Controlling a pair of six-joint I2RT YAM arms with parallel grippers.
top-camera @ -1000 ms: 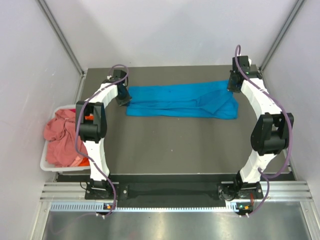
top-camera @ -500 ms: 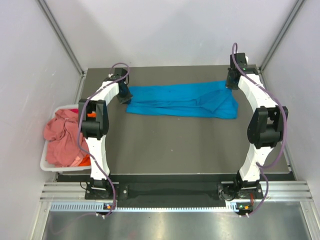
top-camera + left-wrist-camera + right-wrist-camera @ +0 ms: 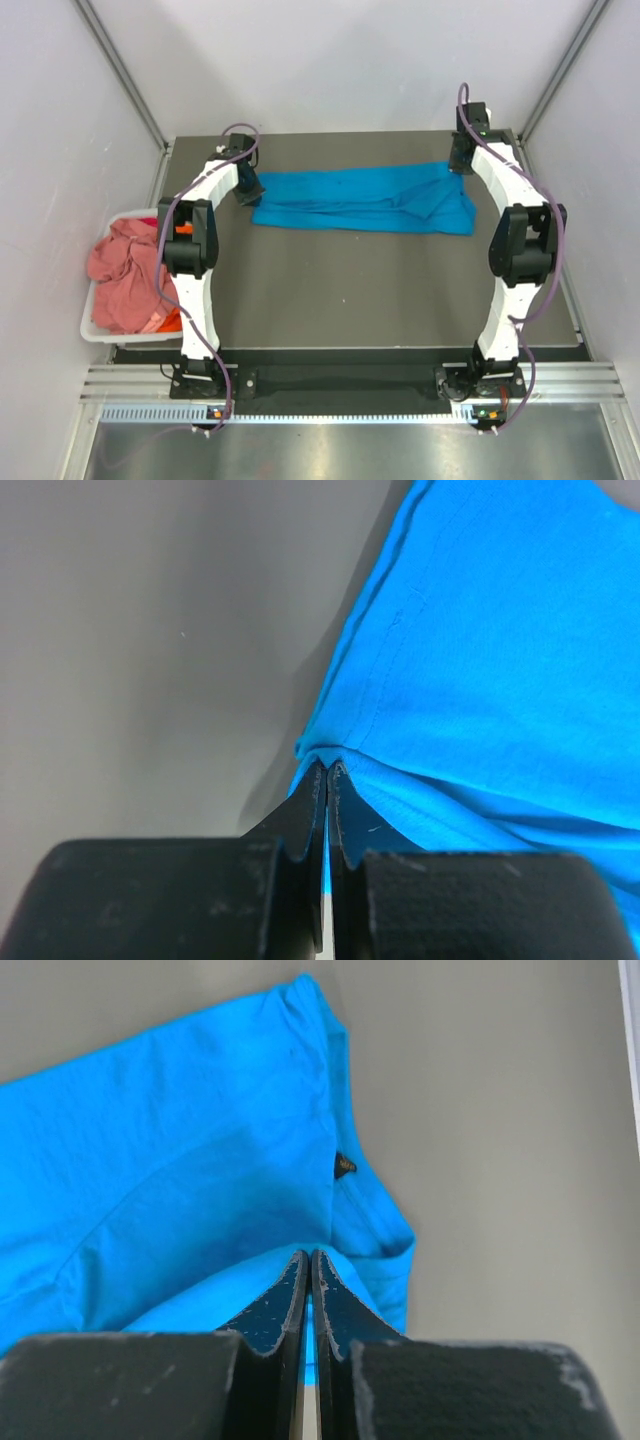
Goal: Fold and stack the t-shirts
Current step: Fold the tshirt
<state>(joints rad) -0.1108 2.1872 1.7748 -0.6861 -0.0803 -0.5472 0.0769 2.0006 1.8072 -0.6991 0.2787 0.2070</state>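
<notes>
A turquoise-blue t-shirt [image 3: 360,200] lies folded into a long band across the far part of the dark table. My left gripper [image 3: 250,190] is shut on its left end; the left wrist view shows the cloth [image 3: 480,660] pinched between the fingertips [image 3: 328,770]. My right gripper [image 3: 458,165] is shut on its right far corner; the right wrist view shows the shirt [image 3: 180,1160] pinched at the fingertips [image 3: 309,1257]. Salmon-pink and orange t-shirts [image 3: 125,270] lie heaped in the basket at the left.
A white plastic basket [image 3: 100,330] stands off the table's left edge. The grey table [image 3: 350,290] stretches bare toward the arm bases. White walls and metal frame posts close in the back and sides.
The right gripper has moved slightly toward the far edge of the table, each gripper holding an end of the blue shirt. The shirt's right end has been drawn flatter and farther back.
</notes>
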